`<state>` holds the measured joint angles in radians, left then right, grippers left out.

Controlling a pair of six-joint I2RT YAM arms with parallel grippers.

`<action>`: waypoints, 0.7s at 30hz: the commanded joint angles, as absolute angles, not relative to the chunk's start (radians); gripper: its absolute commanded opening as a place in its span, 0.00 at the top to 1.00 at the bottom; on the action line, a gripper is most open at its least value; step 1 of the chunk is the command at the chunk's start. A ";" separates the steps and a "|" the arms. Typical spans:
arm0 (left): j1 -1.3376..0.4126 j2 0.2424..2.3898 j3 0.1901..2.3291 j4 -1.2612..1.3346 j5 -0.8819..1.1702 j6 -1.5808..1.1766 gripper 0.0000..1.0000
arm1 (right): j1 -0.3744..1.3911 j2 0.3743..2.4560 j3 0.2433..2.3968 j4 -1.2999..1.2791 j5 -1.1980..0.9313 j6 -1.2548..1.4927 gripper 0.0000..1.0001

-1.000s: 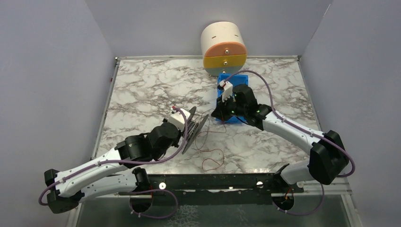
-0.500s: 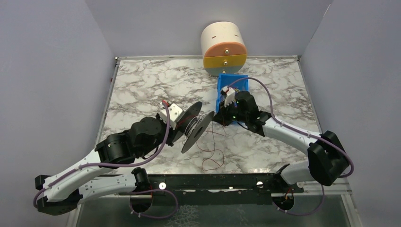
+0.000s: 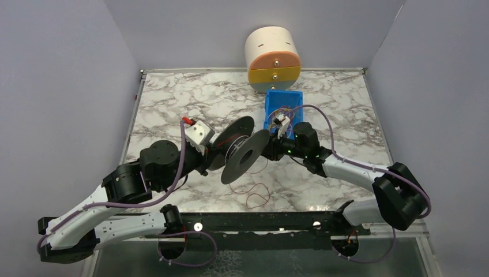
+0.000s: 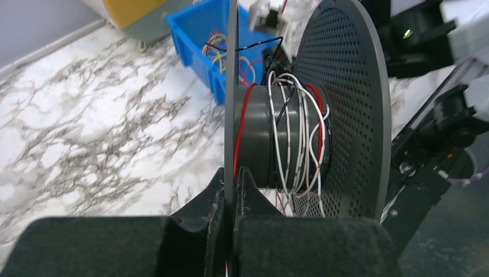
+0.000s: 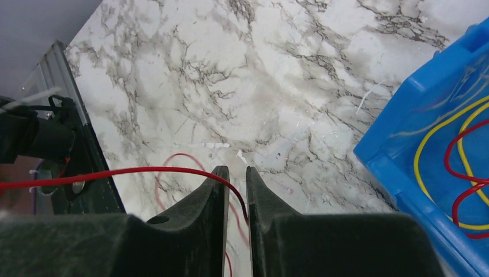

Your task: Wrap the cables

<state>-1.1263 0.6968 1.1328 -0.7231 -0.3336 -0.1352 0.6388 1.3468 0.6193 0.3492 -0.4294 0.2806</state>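
Marble table [image 5: 259,86]; red cable [image 5: 144,170] threads slightly parted right tool [image 5: 236,171]; left tool [image 4: 232,173] clamps spool [image 4: 346,86].

The bin [image 3: 275,99] lies behind and right of the spool [image 3: 247,156], loose cable [image 5: 183,154] on the table [image 3: 173,104] before it.

Thin red cable [image 5: 144,169], partly wound on the spool [image 4: 262,138], trails in loops.

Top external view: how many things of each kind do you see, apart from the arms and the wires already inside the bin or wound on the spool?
Spool: 1, the black spool
Bin: 1, the blue bin
Drawer unit: 1, the drawer unit at the far edge
Loose wire: 1, the red wire
Total: 4
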 commanded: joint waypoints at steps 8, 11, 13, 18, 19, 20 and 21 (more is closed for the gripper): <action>-1.130 0.654 1.206 -0.469 -0.271 -0.186 1.00 | 0.629 1.383 0.528 0.590 -0.476 0.368 0.70; -1.130 0.645 1.207 -0.432 -0.247 -0.193 1.00 | 0.629 1.396 0.525 0.622 -0.480 0.391 0.68; -1.130 0.648 1.211 -0.422 -0.242 -0.195 1.00 | 0.629 1.406 0.522 0.650 -0.495 0.410 0.67; -1.130 0.657 1.216 -0.407 -0.281 -0.205 1.00 | 0.630 1.418 0.495 0.720 -0.530 0.458 0.62; -1.129 0.658 1.218 -0.402 -0.295 -0.205 1.00 | 0.630 1.416 0.482 0.739 -0.537 0.470 0.61; -1.130 0.657 1.217 -0.398 -0.310 -0.206 1.00 | 0.630 1.414 0.470 0.758 -0.542 0.487 0.61; -1.130 0.656 1.217 -0.394 -0.325 -0.207 1.00 | 0.630 1.412 0.454 0.778 -0.548 0.504 0.60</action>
